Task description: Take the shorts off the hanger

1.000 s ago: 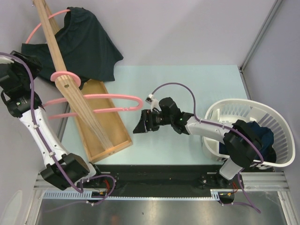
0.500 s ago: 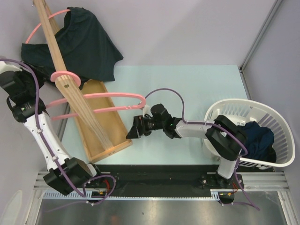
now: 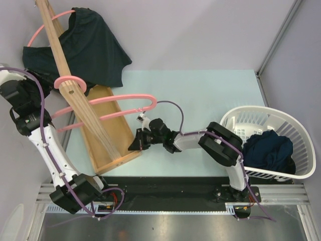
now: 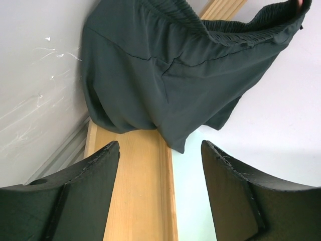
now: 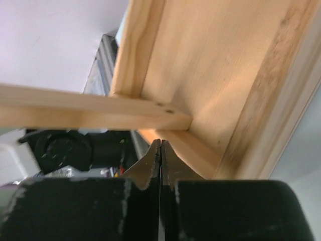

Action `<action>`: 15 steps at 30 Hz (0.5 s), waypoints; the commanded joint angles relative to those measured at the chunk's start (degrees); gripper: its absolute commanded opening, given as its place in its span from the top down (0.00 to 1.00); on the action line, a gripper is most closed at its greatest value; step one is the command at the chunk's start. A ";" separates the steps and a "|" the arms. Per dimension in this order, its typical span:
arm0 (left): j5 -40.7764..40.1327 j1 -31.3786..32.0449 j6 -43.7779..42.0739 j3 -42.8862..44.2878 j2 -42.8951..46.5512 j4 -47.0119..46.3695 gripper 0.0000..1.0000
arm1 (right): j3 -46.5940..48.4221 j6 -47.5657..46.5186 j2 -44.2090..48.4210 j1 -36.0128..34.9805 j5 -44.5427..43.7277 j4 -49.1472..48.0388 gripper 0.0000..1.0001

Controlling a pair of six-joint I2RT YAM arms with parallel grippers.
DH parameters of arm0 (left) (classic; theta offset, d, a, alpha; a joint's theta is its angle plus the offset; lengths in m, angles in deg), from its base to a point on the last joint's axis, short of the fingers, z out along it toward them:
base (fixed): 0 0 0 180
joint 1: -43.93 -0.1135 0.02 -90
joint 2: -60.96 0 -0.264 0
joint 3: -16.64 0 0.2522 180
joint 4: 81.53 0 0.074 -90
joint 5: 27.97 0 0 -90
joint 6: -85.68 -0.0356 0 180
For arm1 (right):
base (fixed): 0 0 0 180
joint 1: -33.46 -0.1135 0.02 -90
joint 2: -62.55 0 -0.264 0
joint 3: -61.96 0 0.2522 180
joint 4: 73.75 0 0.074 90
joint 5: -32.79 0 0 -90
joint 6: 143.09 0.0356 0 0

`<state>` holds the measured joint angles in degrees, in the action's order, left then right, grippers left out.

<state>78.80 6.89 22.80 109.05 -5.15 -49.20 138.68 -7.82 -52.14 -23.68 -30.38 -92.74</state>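
Note:
Blackish dark green shorts [image 3: 90,47] hang by the waistband from the top pink arm [image 3: 39,31] of the hanger, a wooden pole [image 3: 62,60] with pink hooks. In the left wrist view these shorts [image 4: 165,70] fill the upper half. My left gripper [image 4: 159,144] is open and empty, just short of their lower hem; from above, this left gripper [image 3: 27,88] is at the far left. Navy shorts [image 3: 268,150] lie in the white basket [image 3: 301,135]. My right gripper [image 3: 134,142] is shut on nothing, its tips [image 5: 160,142] at the near corner of the hanger's wooden base [image 5: 220,75].
The hanger's wooden base tray [image 3: 108,133] lies slantwise on the pale table [image 3: 200,95]. One lower pink U-shaped loop reaches out to the right over it. Grey walls close in at the left and back. A black rail runs along the near edge.
My right arm stretched left from the table's middle to the wooden base, and its jaws went from open to shut. The left arm shifted slightly.

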 commanded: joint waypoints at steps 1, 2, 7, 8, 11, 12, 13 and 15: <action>1.06 -0.14 1.97 2.64 1.60 -0.29 0.29 | 6.38 -2.11 -3.95 -1.56 -7.82 1.28 1.00; 1.15 -0.14 2.50 3.26 1.07 0.76 0.29 | 7.00 -3.08 -4.31 -1.83 -9.58 4.16 1.00; 1.25 -0.14 5.75 5.81 -0.52 3.49 0.28 | 12.00 -7.74 -4.75 -3.50 -25.12 14.37 1.00; 0.72 -0.05 6.63 5.55 -0.25 3.06 0.27 | 12.62 -9.23 -5.10 -3.59 -26.38 16.82 1.00; -3.14 0.65 7.16 4.93 0.98 2.18 0.26 | 15.17 -11.95 -6.42 -3.59 -30.43 22.01 1.00; -3.85 0.82 7.08 4.84 1.24 2.00 0.25 | 15.70 -12.84 -7.03 -3.67 -31.22 23.07 1.00; -5.51 1.09 7.08 5.19 1.24 2.00 0.24 | 16.40 -13.63 -7.30 -3.59 -31.48 23.95 1.00; -7.62 1.09 7.16 5.98 0.89 3.31 0.24 | 16.93 -15.12 -8.61 -3.50 -31.31 26.59 1.00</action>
<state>76.16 7.48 28.48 112.46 -5.61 -46.40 153.09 -17.39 -57.82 -27.33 -55.75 -73.51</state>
